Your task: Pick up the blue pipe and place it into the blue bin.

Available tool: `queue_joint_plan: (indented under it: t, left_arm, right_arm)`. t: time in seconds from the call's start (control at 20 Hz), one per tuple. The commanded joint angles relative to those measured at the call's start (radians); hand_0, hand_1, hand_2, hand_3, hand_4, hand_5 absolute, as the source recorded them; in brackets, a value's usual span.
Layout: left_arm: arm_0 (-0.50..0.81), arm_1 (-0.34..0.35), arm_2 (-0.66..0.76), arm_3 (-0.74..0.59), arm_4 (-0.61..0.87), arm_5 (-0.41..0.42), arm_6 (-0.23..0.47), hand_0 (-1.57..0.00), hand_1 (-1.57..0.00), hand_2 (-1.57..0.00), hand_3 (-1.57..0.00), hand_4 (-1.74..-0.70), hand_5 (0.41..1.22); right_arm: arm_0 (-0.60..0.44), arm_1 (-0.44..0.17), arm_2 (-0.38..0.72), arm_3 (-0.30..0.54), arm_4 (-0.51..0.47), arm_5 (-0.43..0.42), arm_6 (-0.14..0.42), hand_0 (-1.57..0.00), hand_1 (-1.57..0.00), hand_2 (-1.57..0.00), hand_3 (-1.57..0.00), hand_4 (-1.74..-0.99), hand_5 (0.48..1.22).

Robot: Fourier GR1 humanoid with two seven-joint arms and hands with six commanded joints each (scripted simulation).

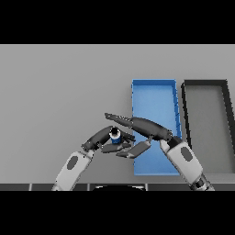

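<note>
Two robot arms reach in from the lower edge of the frame over a plain grey table [55, 92], and their dark hands meet just below the centre. Between them sits the blue pipe [115, 134], a small short piece of tube, held upright in the left hand just left of the blue bin [153, 86], which is a long open tray running up and down the frame right of centre. A dark grey bin [205, 84] of the same shape lies beside it at the far right. The right hand [146, 127] stretches leftward across the lower part of the blue bin with its fingers nearly straight, spread above and below the pipe; whether any of these fingers has truly closed on it cannot be told. The left hand [98, 139] comes up from the lower left, its fingers around the pipe, holding it. Only one end of the pipe shows, a dark round opening, so its long axis seems to point roughly up toward the viewer, though most of its body is hidden. It is probably light, stiff and smooth, liable to roll or slip, so the surest hold is likely across its curved sides near the middle.
</note>
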State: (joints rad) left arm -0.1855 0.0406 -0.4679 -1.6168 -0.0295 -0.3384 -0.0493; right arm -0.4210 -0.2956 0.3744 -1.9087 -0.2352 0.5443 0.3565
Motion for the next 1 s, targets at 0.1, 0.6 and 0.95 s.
queue_joint_plan:
  t: [0.1,0.6,0.95]
  left_arm:
    - [0.005,-0.015,0.007,0.011,0.007,-0.024,0.000,-1.57,-1.57,-1.57,-1.57,-1.46,1.221]
    - [-0.007,-0.036,0.042,0.029,-0.005,-0.044,0.007,-1.57,-1.57,-1.55,-1.27,-1.68,1.221]
    - [-0.018,-0.046,0.051,0.034,-0.028,-0.056,-0.010,-1.57,-1.57,-1.55,-1.42,-1.73,1.221]
  right_arm:
    - [-0.058,0.041,0.024,0.046,-0.007,0.012,0.026,0.00,0.00,0.00,0.00,-1.208,0.512]
    - [-0.126,0.144,0.051,0.149,-0.016,0.030,0.024,-1.19,-1.19,-1.20,-1.03,-1.513,0.671]
    - [-0.086,0.164,0.049,0.125,0.048,0.058,-0.067,-1.49,-1.49,-1.49,-1.46,-1.485,1.106]
